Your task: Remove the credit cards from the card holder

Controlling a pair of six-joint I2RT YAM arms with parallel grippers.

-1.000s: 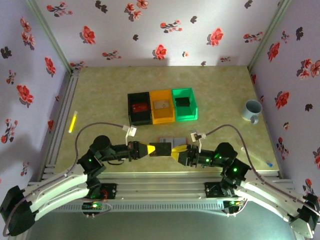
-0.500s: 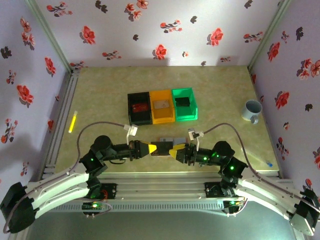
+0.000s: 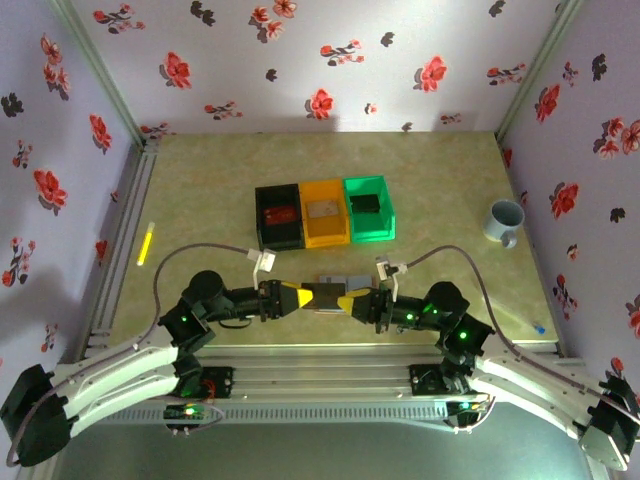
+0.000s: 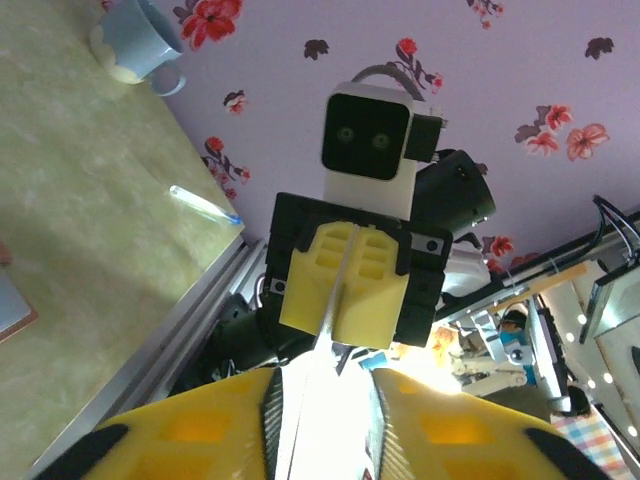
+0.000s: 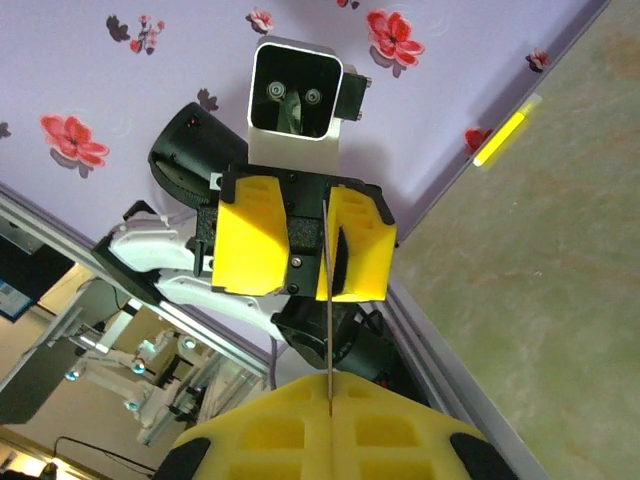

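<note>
The credit card [image 3: 326, 295] hangs in the air about level, its dark face to the top camera, on the near side of the orange bin [image 3: 324, 212] and well apart from it. The right fingers [image 3: 351, 299] are fully closed on one end of it; in the right wrist view the thin edge goes straight into the pinch. The left fingers [image 3: 299, 297] stand only a little open, w/ the other end of the card in the gap, close to one finger. So I judge they do not clamp it, i.e. only the right side carries it. The card holder [image 3: 348, 280] lies on the desk [image 3: 200, 190] below the card, partly hidden under it; nothing holds it down. Whether more cards are inside, I cannot tell. Risks, as I judge: the pinch covers a small part of a thin, smooth card, so the card can pivot or slip if the right arm moves fast. Also the left gap is narrow; if the right arm pulls sideways, not straight back, the card prob. rubs on a left finger and twists. Then it may fall on the desk or the rails [image 3: 320, 362], where a flat card is hard to pick up.
</note>
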